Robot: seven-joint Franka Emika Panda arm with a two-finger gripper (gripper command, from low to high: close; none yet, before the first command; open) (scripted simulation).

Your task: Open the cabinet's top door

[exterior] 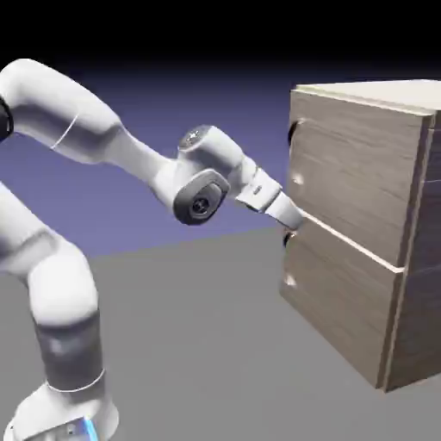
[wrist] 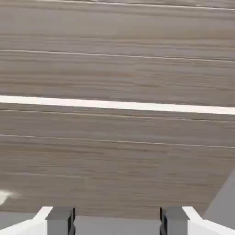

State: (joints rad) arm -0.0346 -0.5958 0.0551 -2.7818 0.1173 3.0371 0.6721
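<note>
Approaching, by the look of it: closing in on the front of the boxy light-brown wood-grain cabinet, with nothing yet gripped. Reaching slantwise downward from the white arm, the two-finger gripper pointing at the pale seam dividing the two stacked panels. Standing well apart, the jaws, with mostly grey floor showing between the two small grey fingertips in the hand view; holding nothing.

Lying above the jaws, the top door, the upper, slightly larger wood-grain rectangular panel. Sitting up and a little to the side of the fingertips in the exterior view, its small curved metal handle, near the door's edge closest to the arm; not showing between the jaws in the hand view. Glinting at the lower left edge of the hand view, a pale smudge, too small to tell what it is. Hard to say whether the fingertips are touching the cabinet face or just short of it; appearing very near in the exterior view.

Calling next, in all likelihood, for lifting the hand toward that handle, bringing the open jaws around it, then closing and pulling the door outward. Aiming at the seam or the lower matching panel risking the wrong door.
</note>
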